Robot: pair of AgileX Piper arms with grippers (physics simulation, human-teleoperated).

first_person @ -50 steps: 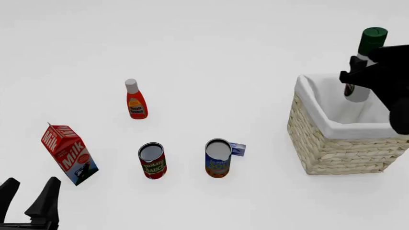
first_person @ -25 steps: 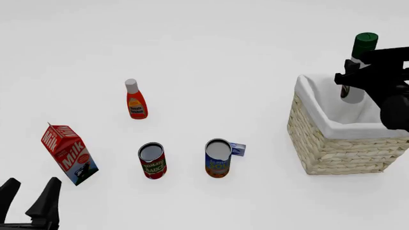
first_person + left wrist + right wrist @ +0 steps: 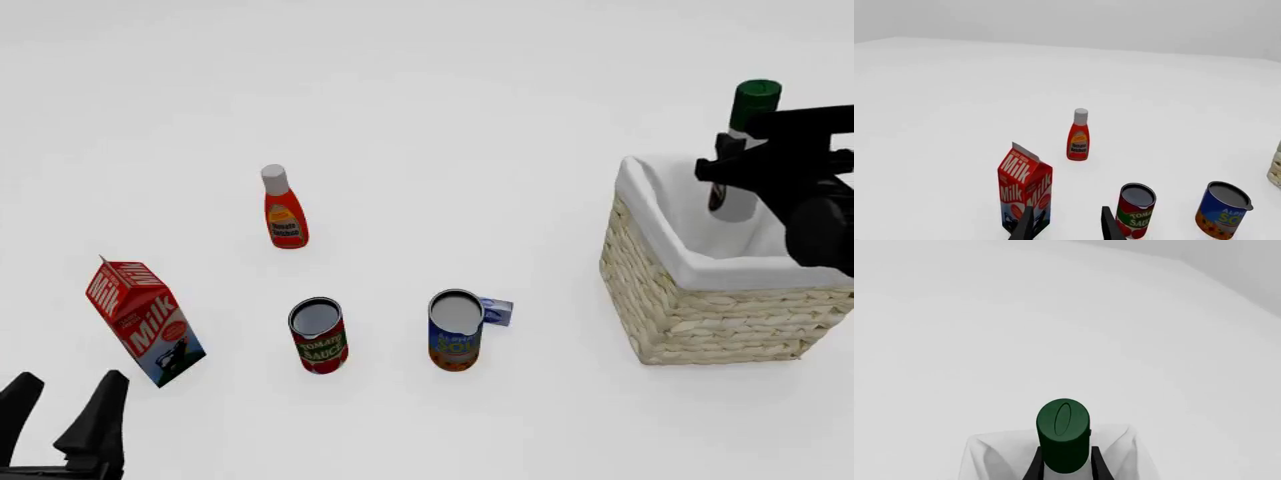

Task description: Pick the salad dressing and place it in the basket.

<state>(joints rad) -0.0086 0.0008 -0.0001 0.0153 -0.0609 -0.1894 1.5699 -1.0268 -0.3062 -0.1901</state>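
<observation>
Front view: we carry the small white pear-shaped salad dressing bottle with its dark green cap (image 3: 742, 140) over the square woven wicker basket with white cloth lining (image 3: 694, 290).
Our right end effector (image 3: 731, 165) clamps the bottle's neck, upright, above the basket's opening so it can drop inside; our left end effector (image 3: 60, 425) idles, fingers spread, low at the near counter edge.

"Milk" on red carton (image 3: 1025, 192); "TOMATO SAUCE" on red can (image 3: 1134, 210).
</observation>
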